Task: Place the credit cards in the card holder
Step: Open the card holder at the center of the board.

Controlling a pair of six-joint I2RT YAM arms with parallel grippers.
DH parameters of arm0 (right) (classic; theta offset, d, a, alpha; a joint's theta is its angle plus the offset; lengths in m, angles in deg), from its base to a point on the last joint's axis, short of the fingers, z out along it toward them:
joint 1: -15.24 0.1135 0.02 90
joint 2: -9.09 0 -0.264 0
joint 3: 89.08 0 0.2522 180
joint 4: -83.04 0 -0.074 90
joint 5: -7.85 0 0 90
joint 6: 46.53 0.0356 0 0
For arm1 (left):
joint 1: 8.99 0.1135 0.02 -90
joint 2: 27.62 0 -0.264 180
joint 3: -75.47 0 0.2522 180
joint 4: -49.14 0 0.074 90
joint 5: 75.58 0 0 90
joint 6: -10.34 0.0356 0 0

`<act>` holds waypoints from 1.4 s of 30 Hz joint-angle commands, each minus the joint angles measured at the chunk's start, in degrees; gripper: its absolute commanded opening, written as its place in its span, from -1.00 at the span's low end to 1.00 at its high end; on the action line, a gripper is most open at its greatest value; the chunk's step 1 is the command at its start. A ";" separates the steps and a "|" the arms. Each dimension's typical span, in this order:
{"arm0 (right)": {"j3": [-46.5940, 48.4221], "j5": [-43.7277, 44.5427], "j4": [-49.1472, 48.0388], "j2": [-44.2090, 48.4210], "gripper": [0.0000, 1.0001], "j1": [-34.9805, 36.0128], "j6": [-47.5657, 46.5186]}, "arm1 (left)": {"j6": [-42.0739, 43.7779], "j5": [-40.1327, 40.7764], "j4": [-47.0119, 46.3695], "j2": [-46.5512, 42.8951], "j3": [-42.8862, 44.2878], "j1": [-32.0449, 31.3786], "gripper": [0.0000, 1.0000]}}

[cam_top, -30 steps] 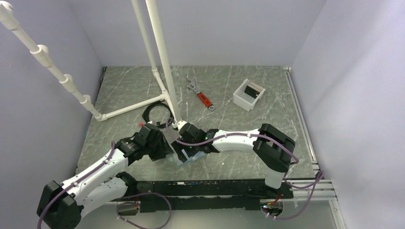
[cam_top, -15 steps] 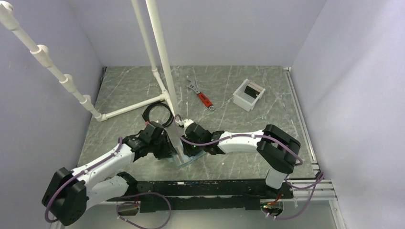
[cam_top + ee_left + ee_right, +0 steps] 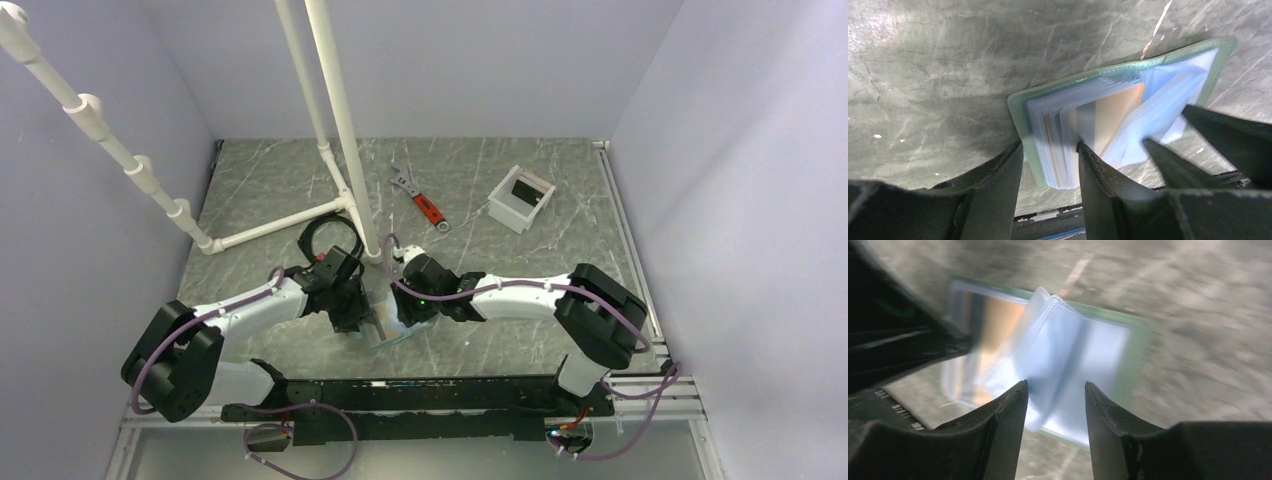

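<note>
The top camera looks down from high at the near side over the whole table; both wrist cameras face the open card holder closely from opposite sides, sharing it

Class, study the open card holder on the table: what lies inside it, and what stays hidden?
Inside the card holder: fanned clear sleeves, one holding a tan-brown card. The left gripper covers the left end; a blue card cannot be made out.
</note>
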 commanded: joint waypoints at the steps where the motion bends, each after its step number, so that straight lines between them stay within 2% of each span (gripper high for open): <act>1: 1.05 18.61 11.57 4.67 0.00 -0.34 -4.18 | 1.22 4.81 2.42 2.80 -1.57 -0.22 -0.02; 2: 1.37 22.37 13.46 5.55 0.07 -0.34 -4.93 | 1.27 4.61 2.25 2.63 -1.73 -0.22 -0.02; 4: 1.93 23.81 14.78 7.88 0.22 -0.15 -6.58 | 1.39 4.13 1.89 2.16 -1.86 -0.22 -0.02; 9: 2.11 7.82 7.30 12.20 0.57 0.09 -5.16 | 1.58 2.76 1.24 0.76 -2.14 -0.22 -0.02; 13: 3.28 6.87 4.15 10.04 0.65 1.17 -4.31 | 1.06 2.78 1.21 -0.66 -2.67 -0.20 -0.02; 15: 5.05 8.69 5.79 7.72 0.64 1.59 -4.16 | 1.08 2.44 0.85 -1.31 -3.00 -0.22 -0.02; 17: 5.45 9.69 6.12 7.36 0.61 2.12 -4.68 | 1.33 2.39 1.09 -1.77 -2.93 -0.21 -0.02; 20: 4.92 1.31 3.42 6.89 0.49 1.32 -4.41 | 1.44 2.69 1.27 -2.45 -3.15 -0.22 -0.01; 22: 4.49 -4.06 1.23 5.14 0.23 0.54 -3.54 | 1.67 2.76 1.24 -2.90 -3.12 -0.22 -0.01; 25: 2.60 -6.51 -1.03 2.69 -0.14 -0.56 -1.97 | 2.46 2.55 1.96 -4.49 -2.33 -0.22 0.02; 30: -1.68 -4.94 -1.51 2.56 -0.23 -2.59 -2.08 | 3.68 1.75 4.25 -11.74 -0.72 -0.22 0.11; 34: -2.78 -10.89 -4.18 2.27 -0.40 -3.85 -1.48 | 4.57 -2.36 2.36 -17.15 0.77 -0.22 0.17; 37: -2.94 -14.96 -6.92 3.31 -0.44 -3.86 0.55 | 3.91 -3.75 1.80 -17.92 1.92 -0.22 0.18; 42: -1.84 -14.77 -6.16 3.31 -0.45 -3.86 1.31 | 3.65 -2.70 -0.22 -15.87 0.02 -0.26 0.14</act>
